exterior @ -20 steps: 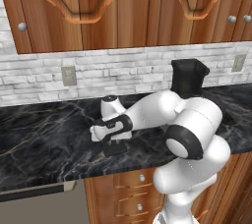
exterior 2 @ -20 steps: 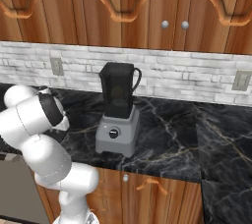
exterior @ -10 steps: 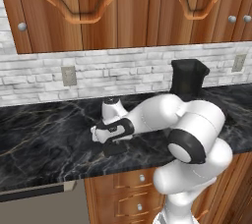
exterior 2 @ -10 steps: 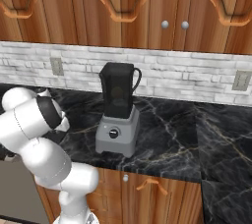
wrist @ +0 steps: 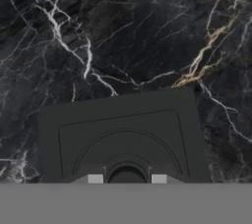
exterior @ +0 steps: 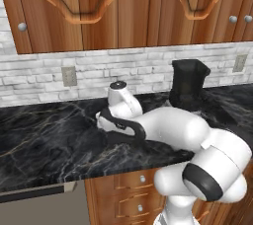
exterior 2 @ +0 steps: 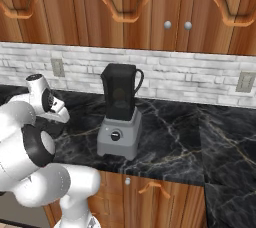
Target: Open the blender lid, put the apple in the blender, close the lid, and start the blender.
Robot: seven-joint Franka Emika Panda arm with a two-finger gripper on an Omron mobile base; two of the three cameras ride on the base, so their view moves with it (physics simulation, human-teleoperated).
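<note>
The blender (exterior 2: 119, 117) stands on the black marble counter, its grey base and round black knob (exterior 2: 116, 135) under a tall dark jar (exterior: 188, 83) whose top is uncovered. Left of it, low over the counter, my gripper (wrist: 126, 179) is shut on the blender lid (wrist: 123, 129), a flat black squarish cap, pinched at the raised grip in its middle. From the left base view the gripper (exterior: 106, 125) points down with the dark lid (exterior: 122, 136) under it. I cannot tell whether the lid touches the counter. The apple is out of view.
The counter (exterior: 44, 140) runs along a white brick wall with outlets (exterior: 68, 75), under wooden cabinets. Its front edge drops to drawers (exterior 2: 150, 192). My own elbow and forearm (exterior: 173, 128) lie between the hand and the blender.
The hand with the lid has risen only slightly over the counter, and the elbow has swung a little to the right. The blender has not moved.
</note>
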